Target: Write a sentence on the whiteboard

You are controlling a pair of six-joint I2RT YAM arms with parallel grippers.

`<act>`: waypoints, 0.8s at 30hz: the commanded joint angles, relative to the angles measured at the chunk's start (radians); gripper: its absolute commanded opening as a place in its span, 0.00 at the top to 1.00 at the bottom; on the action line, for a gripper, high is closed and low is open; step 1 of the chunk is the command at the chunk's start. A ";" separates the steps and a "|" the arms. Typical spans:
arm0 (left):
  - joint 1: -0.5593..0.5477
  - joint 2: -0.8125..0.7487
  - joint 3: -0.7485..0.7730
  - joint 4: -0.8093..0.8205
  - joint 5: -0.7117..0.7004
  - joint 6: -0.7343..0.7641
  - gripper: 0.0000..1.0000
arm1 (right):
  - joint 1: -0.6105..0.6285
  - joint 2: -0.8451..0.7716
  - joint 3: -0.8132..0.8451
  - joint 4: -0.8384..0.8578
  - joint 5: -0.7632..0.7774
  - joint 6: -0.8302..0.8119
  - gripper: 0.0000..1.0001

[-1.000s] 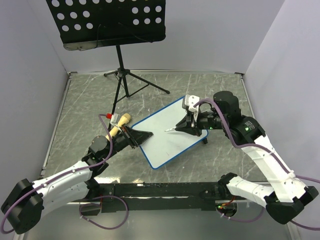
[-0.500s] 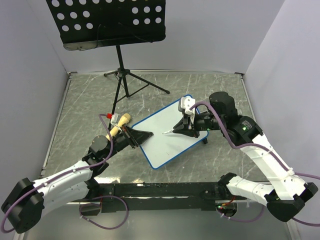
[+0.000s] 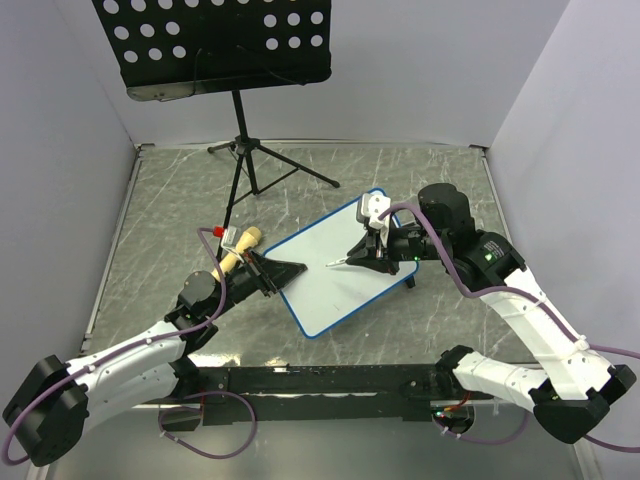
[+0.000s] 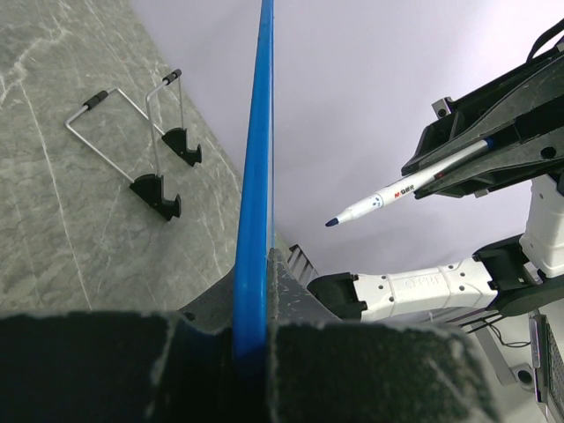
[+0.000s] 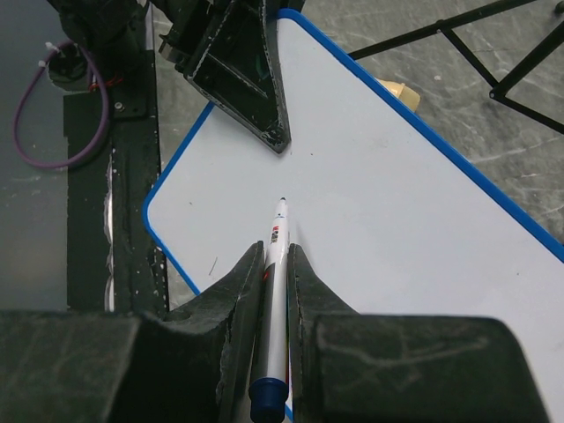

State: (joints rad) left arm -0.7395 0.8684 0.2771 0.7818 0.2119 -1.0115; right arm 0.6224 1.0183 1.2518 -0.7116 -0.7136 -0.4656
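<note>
In the last 1 s the marker [image 3: 339, 261], clamped in the right fingers [image 5: 233, 295], was moved left over the blank whiteboard [image 3: 335, 285], itself clamped by the left fingers [image 3: 283, 271] mid counter [image 3: 180, 200]; no sentence is begun yet.

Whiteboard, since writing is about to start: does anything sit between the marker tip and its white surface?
Nothing visible does. The marker in the right claw points at bare whiteboard, its tip apart from the surface. The left claw clamps the board's edge, off to the side of the tip.
</note>
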 commanded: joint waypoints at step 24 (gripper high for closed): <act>-0.006 0.003 0.076 0.175 -0.005 -0.062 0.99 | 0.031 0.040 0.060 0.044 0.009 -0.002 1.00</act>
State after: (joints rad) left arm -0.7410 0.8814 0.2832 0.7830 0.2115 -1.0275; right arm 0.6312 1.0576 1.2583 -0.7055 -0.6994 -0.4652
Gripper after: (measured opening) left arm 0.062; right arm 0.184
